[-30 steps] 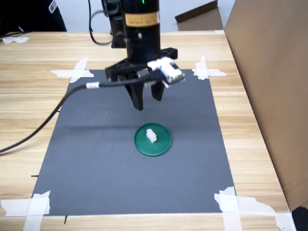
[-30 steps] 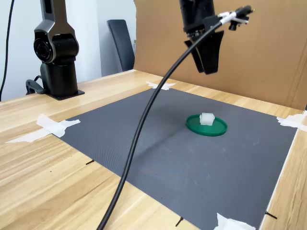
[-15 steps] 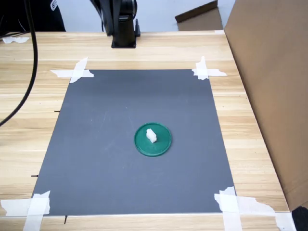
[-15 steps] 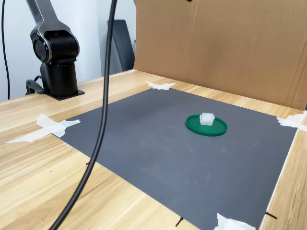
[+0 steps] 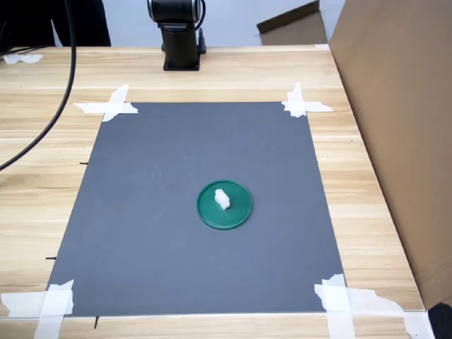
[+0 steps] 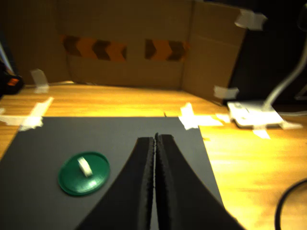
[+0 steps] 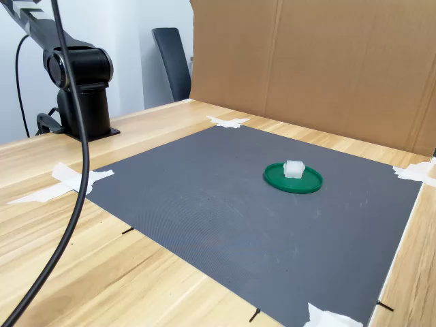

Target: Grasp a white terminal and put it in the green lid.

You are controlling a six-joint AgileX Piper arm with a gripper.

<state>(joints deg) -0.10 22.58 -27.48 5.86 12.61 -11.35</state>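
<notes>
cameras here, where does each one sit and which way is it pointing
First exterior view: high above the near mat edge, looking down across the table at the arm base.
Second exterior view: low at a table corner, looking across the mat; the arm base and cable show.
Wrist view: on the arm, aimed down past the shut gripper.
All three share the green lid holding the white terminal.
</notes>
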